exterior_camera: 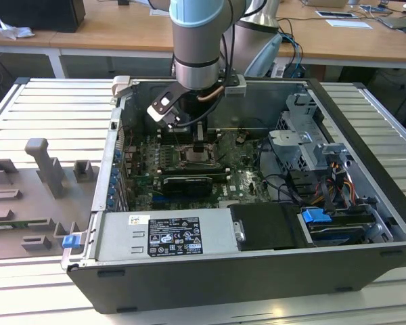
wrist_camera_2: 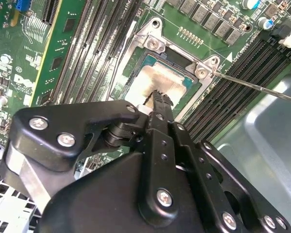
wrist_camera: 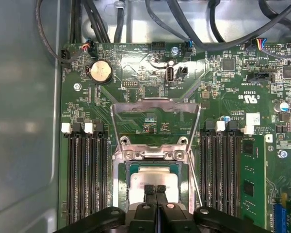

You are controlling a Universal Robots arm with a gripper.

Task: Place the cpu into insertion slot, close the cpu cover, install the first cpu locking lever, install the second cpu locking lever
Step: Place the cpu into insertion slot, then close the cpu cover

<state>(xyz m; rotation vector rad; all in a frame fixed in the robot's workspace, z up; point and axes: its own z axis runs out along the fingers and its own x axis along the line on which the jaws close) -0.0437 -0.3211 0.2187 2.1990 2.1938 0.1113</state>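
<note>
— Where's the cpu (wrist_camera: 153,178)?
— In the insertion slot (wrist_camera: 117,194). The gripper (wrist_camera: 155,188) is closed up, holding nothing, apparently resting on it.
— Danger?
— Hard or off-centre pressure could skew it and damage the slot.

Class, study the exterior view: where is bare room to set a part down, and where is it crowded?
Free: the ribbed grey metal tabletop on the exterior view's right of the open black computer case. Crowded: the green motherboard under the black gripper, beside tangled cables.

Fingers (wrist_camera_2: 159,112) closed together — tips over the cpu (wrist_camera_2: 161,77), insertion slot (wrist_camera_2: 132,54) framing it, green circuit board (wrist_camera_2: 36,68) around.
</note>
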